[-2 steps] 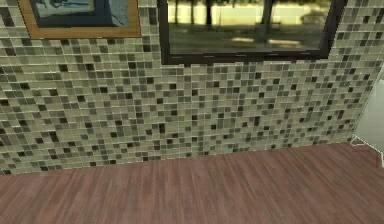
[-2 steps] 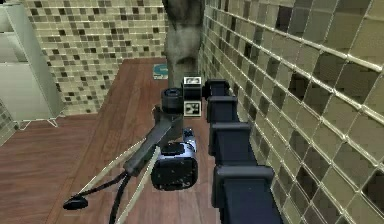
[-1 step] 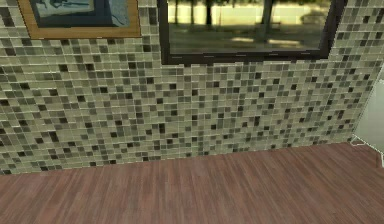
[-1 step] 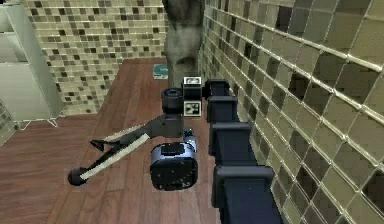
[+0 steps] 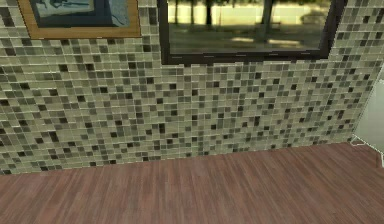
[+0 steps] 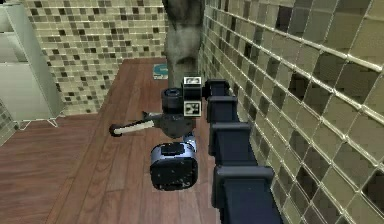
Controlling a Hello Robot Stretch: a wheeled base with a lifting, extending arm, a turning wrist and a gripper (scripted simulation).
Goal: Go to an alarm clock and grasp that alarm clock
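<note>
Ahead: one framed picture (image 5: 80,18) and one window (image 5: 250,28) on the tiled wall (image 5: 150,110). To the arm's side instead: one gripper (image 6: 125,129) over wooden floor (image 6: 90,160), two white squares (image 6: 190,85), one small teal thing (image 6: 160,70) farther out, and one dark rounded thing (image 6: 173,165) near the gripper (alarm clock? I can't tell, nor whether anything's held).

A mosaic wall (image 5: 150,100) blocks the way ahead, bare wood floor (image 5: 180,195) near it. In the arm side view a tiled side wall (image 6: 300,90) runs close along the arm's (image 6: 235,150) right; left of the claw (image 6: 125,129) floor lies open to a white cabinet (image 6: 25,75).
</note>
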